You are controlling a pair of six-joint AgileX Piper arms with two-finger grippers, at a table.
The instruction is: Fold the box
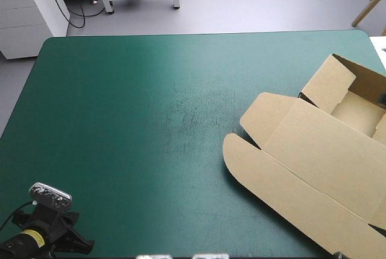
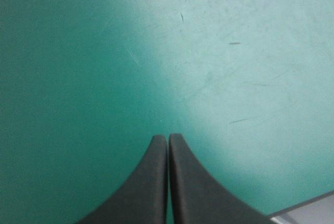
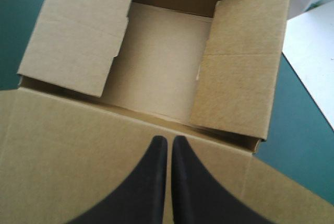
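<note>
Left gripper (image 2: pixel 168 141): black fingers pressed together into one pointed arch, nothing between them. It hangs over bare teal-green cover (image 2: pixel 94 51), which carries only a few fine scratches. An edge of the table shows close beside the fingers' base. In the high view this arm sits at the table's near left corner, well apart from the box (image 1: pixel 313 144).

Right gripper (image 3: pixel 169 141): fingers likewise pressed together, only a hairline between the tips, no board pinched. It is over the box's lid panel (image 3: pixel 78 151), tips pointing at the tray (image 3: pixel 156 62) just ahead.

Tray: open, far wall raised. Two side flaps, one at each side (image 3: pixel 78 31) (image 3: pixel 242 62), lean in over the bare floor panel. The lid lies flat, joined to the tray's near wall along a crease.

Box position, high view: at the table's right side, tray (image 1: pixel 356 111) towards the far right corner and running past the picture's right edge. The lid (image 1: pixel 301 156) is spread flat on the cover towards the near edge, with two rounded ear flaps (image 1: pixel 256 117) (image 1: pixel 235 147) on its side towards the table's centre.

Cover centre: faint scuff marks (image 1: pixel 193 114).
</note>
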